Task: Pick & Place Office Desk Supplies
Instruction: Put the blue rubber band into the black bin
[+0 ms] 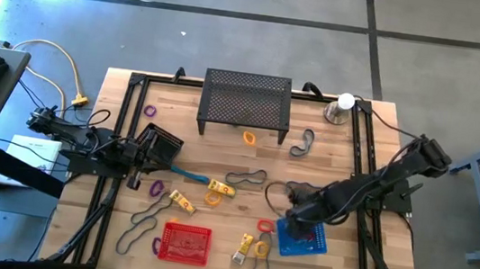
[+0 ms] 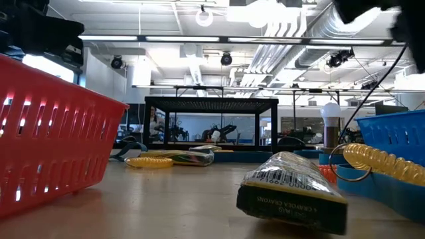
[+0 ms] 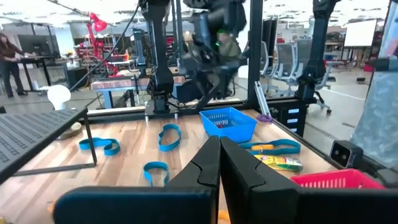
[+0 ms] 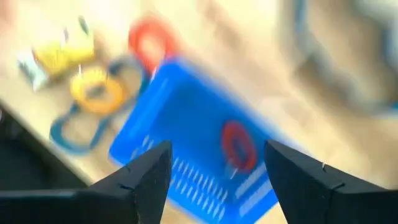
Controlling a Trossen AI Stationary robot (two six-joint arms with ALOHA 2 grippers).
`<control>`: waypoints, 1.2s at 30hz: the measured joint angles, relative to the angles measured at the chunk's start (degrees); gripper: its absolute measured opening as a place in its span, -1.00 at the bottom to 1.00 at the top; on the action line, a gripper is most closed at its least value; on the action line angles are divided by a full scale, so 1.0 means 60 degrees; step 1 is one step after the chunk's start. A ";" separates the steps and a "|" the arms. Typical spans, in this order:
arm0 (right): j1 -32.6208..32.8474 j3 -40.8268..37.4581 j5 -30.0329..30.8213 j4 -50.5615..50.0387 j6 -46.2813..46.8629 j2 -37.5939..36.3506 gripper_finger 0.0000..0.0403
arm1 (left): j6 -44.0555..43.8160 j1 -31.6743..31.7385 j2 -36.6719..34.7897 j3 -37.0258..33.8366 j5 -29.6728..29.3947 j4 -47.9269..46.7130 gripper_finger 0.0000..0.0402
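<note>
Dark fingers of the right gripper (image 4: 217, 177) stand wide apart in the right wrist view, holding nothing, just above the blue basket (image 4: 186, 124). A red ring (image 4: 238, 144) lies inside that basket, so this drop looks done. On the table, seen from above, the basket (image 1: 302, 238) sits at about five o'clock, with the gripper (image 1: 296, 215) over its near-centre edge.

Judged from here, the main risk is the withdrawal: a low finger could catch the basket's wall and drag or tip it, spilling the ring. Just outside the basket at nine o'clock lie another red ring (image 1: 265, 225), a yellow ring (image 1: 262, 246) and a yellow block (image 1: 244, 245), close enough that a careless swing could scatter them.

Farther off, at nine o'clock on the table, the left gripper (image 1: 140, 152) waits clenched and empty near the teal loops (image 3: 169, 137). The red basket (image 1: 185, 242) sits at six o'clock.
</note>
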 joint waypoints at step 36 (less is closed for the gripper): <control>-0.4535 -0.3201 0.0540 0.1008 -0.7082 -0.0338 0.20 | -0.0263 0.0622 0.0000 0.0000 -0.0575 0.0075 -1.00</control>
